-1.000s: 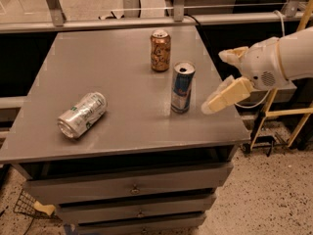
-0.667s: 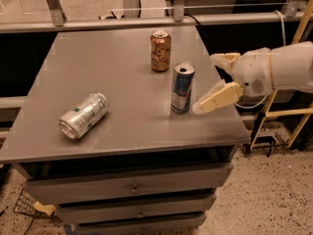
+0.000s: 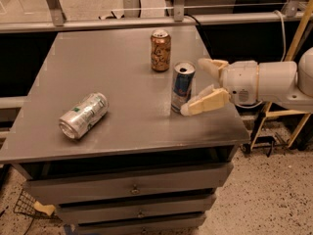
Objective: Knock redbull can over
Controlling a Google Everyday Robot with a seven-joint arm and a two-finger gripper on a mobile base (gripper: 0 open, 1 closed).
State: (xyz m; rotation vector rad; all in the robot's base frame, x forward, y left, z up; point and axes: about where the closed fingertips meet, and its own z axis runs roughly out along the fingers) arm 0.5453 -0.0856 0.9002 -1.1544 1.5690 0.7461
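The redbull can (image 3: 182, 86), slim, blue and silver with an open top, stands upright on the grey table (image 3: 117, 77) right of centre. My gripper (image 3: 195, 86) comes in from the right, open, with cream fingers. The near finger (image 3: 205, 103) reaches the can's base on its right side. The far finger (image 3: 210, 65) is just right of the can's top.
An orange-gold can (image 3: 160, 50) stands upright behind the redbull can. A silver-and-green can (image 3: 83, 115) lies on its side at the left front. The table's right edge runs under my arm. Drawers sit below the tabletop. A metal rail runs behind.
My gripper has moved left toward the redbull can, and its near finger now reaches the can's base. The can still stands upright.
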